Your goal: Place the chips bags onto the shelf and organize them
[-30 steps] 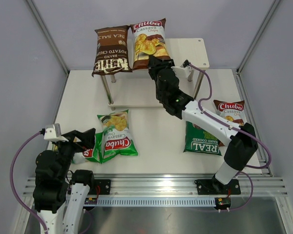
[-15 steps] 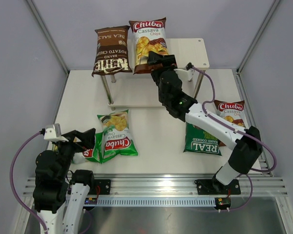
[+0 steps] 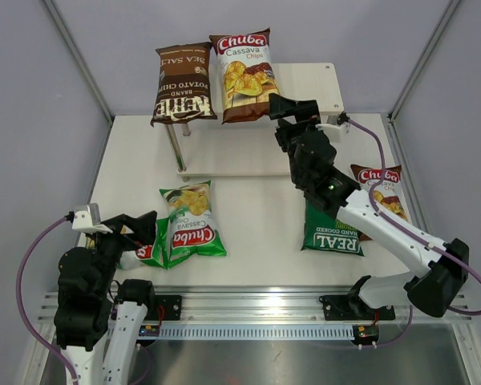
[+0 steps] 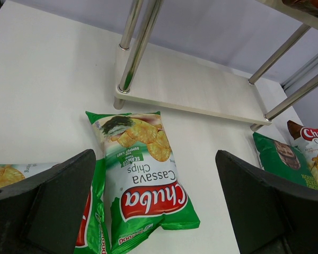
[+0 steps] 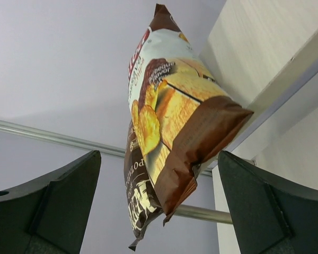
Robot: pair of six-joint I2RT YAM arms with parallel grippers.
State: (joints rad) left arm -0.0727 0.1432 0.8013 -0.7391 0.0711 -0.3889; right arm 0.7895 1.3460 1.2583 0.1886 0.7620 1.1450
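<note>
The shelf's top board (image 3: 314, 83) carries a dark brown Kettle bag (image 3: 182, 83) and, beside it, a white-brown Chuba Cassava bag (image 3: 244, 74); both overhang its front edge. My right gripper (image 3: 293, 109) hovers open just right of that Chuba bag (image 5: 175, 106), touching nothing, with the Kettle bag (image 5: 140, 198) behind. On the table lie a light green Chuba bag (image 3: 192, 220) and a second one (image 3: 153, 250) partly under my open left gripper (image 3: 135, 231). A dark green REAL bag (image 3: 333, 229) and another white-brown Chuba bag (image 3: 381, 189) lie at the right, partly behind the right arm.
The shelf's lower board (image 4: 201, 92) stands bare between shiny metal legs (image 4: 133, 50). Grey walls enclose the table on three sides. A metal rail (image 3: 256, 309) runs along the near edge by the arm bases.
My right gripper opened, let go of the white-brown Chuba bag on the top board and drew back to the right. The bag stayed on the shelf. The left arm has not moved.
</note>
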